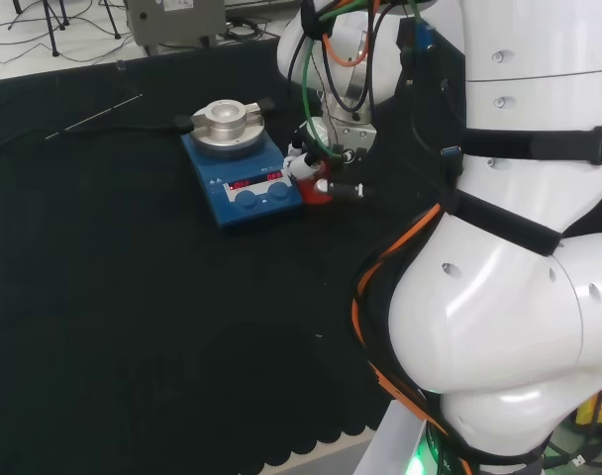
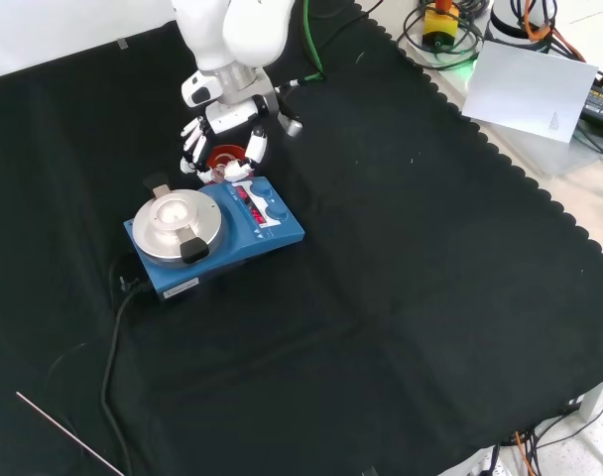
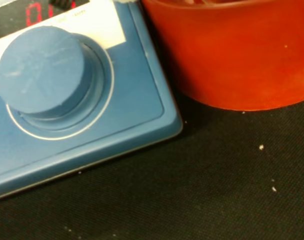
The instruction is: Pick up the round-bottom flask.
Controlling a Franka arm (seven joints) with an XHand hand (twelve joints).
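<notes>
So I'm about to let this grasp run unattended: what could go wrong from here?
1. The red stand sits right beside the blue stirrer plate; the fingers curled around it may bump the plate.
2. The clear flask is hard to see, so the hand might lift the stand instead.

Black cloth (image 2: 401, 297) on bench, pale floor (image 1: 44, 40) w/ cables behind.

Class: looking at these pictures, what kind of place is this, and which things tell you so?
Probably a robotics chemistry lab: a blue hotplate stirrer, a red flask stand and a robot hand on a cloth-covered bench.
</notes>
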